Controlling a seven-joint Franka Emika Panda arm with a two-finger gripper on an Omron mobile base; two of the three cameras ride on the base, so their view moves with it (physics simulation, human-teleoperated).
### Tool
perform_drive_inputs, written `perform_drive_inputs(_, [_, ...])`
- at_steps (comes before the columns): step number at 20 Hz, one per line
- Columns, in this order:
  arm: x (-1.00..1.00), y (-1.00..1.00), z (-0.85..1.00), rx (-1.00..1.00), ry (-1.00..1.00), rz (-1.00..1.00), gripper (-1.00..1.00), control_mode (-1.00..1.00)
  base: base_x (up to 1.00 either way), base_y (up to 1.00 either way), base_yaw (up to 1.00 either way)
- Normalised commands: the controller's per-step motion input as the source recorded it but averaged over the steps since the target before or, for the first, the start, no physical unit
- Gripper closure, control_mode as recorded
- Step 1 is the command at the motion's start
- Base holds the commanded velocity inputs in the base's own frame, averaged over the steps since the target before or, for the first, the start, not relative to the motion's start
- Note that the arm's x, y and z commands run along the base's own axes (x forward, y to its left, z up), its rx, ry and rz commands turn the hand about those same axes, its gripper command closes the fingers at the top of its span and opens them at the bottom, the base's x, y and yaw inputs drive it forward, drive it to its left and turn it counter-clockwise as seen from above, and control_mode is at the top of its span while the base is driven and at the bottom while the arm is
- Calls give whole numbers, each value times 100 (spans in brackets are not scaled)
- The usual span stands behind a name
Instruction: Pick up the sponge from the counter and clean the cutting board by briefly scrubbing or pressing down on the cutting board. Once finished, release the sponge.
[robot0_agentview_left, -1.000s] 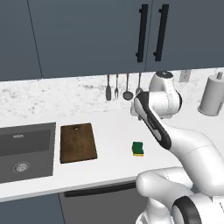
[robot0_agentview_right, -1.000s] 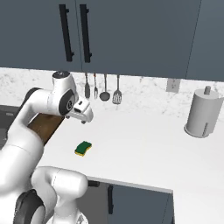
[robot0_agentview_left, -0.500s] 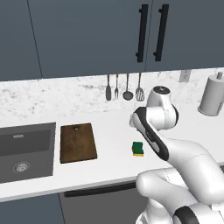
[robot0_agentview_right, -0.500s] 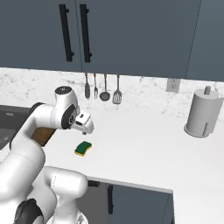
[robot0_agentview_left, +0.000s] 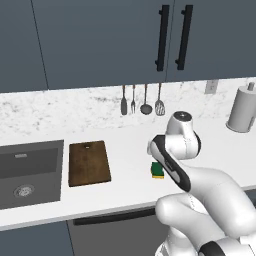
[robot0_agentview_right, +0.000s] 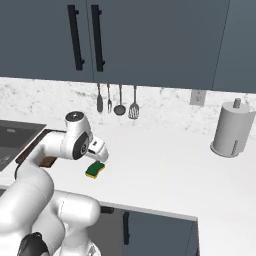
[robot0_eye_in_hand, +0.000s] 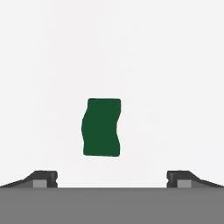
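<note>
The kitchen has dark blue cabinets over a marbled backsplash, and below them runs the long white surface (robot0_agentview_left: 125, 150) with a sink (robot0_agentview_left: 27, 170) set in at the left. In the left base view, the board (robot0_agentview_left: 89, 162) lies flat beside the sink, its hole toward the wall, and the sponge (robot0_agentview_left: 158, 170) sits well to its right, near the front edge; the arm's hand has come down over half a second, from high above the surface to just over the sponge, so that the white wrist now hides part of it. In the right base view, the same drop shows from the other side: the hand hangs close above the sponge (robot0_agentview_right: 95, 170), a little behind it, while the paper roll (robot0_agentview_right: 231, 129) and the hanging utensils (robot0_agentview_right: 119, 101) have not shifted. In the hand view, the sponge (robot0_eye_in_hand: 102, 127) shows as a dark green block on bare white, centred between the two tips, its long side running up and down the picture; the gripper (robot0_eye_in_hand: 112, 178) stands wide open with nothing in it, and the tips are still clear of the sponge on both sides. I judge that the approach is nearly done: a short further descent should bring the jaws around the sponge's narrow width for the grasp, and the carry to the board is still ahead.
</note>
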Motion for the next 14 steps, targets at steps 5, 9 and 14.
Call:
perform_drive_inputs(5, [3,0,-34,1,0,0,-100,-100,0,0,0])
perform_drive_inputs(9, [10,4,-28,1,3,0,-100,-100,0,0,0])
perform_drive_inputs(14, [5,3,-24,1,1,0,-100,-100,0,0,0])
